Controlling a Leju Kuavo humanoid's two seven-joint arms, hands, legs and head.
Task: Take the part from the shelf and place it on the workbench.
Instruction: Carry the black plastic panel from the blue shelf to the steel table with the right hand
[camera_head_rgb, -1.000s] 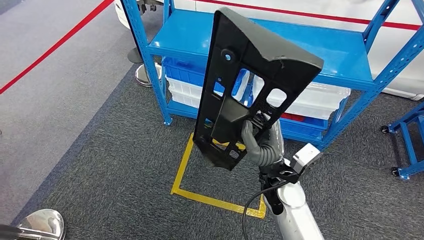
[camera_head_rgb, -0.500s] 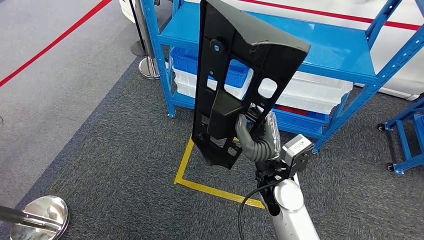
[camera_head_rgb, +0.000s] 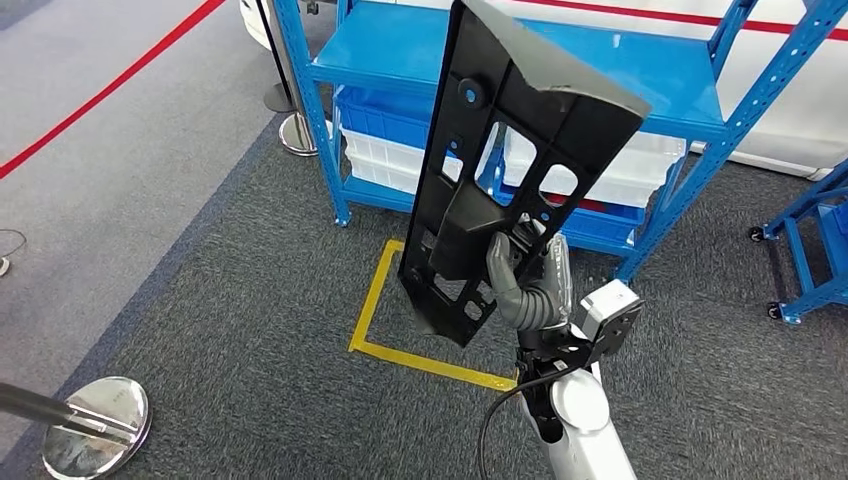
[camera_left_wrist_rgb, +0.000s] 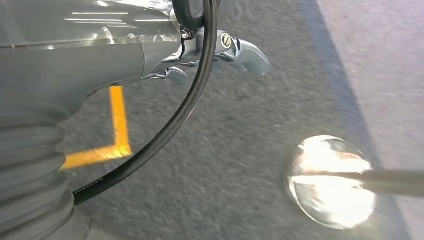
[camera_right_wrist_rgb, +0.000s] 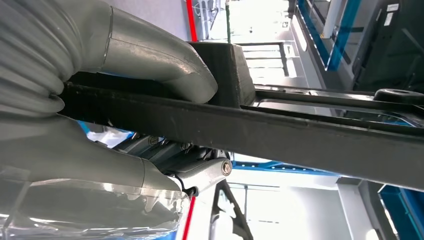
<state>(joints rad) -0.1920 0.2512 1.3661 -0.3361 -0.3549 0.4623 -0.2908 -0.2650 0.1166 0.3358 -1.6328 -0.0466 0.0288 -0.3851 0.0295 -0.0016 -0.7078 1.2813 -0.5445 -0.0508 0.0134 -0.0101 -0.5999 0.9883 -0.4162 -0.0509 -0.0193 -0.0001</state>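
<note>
Right hand (camera_head_rgb: 528, 290) grips the black plastic panel (camera_head_rgb: 510, 160) at frame centre, clear of the blue shelf (camera_head_rgb: 640, 90); carrying step, next turn toward the desk.

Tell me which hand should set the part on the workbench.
Right. The right hand already grips the black part, held upright above the carpet in front of the blue shelf. The left hand holds nothing, hanging over the floor.

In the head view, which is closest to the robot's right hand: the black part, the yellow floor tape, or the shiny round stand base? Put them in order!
Measured from the right hand:
1. Black part: held in the fingers, rising above the hand.
2. Yellow floor tape: on the carpet just to the hand's left.
3. Shiny round stand base: far off in the lower left corner.
</note>
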